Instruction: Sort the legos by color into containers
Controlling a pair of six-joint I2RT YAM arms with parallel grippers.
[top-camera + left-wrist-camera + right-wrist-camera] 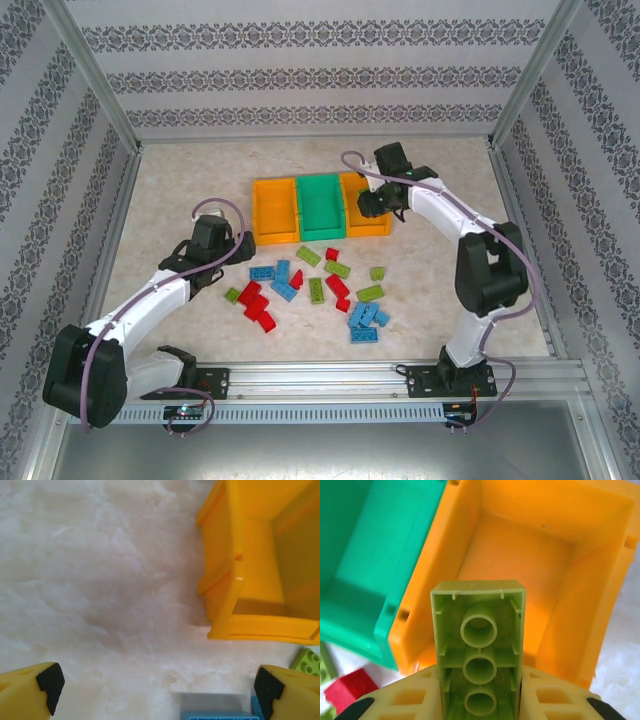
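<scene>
The right tool (480,707) pinches a green brick (479,630), likely light, stiff and slick, by its long sides. The orange bin (585,610) is at twelve o'clock. The left tool (157,682) is spread.

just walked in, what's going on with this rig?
Color-sorting bricks. The right hand grips a light green brick above the right orange bin, not yet released. The left hand hovers open over the table beside the left orange bin, holding nothing. The other bricks lie loose on the table.
</scene>
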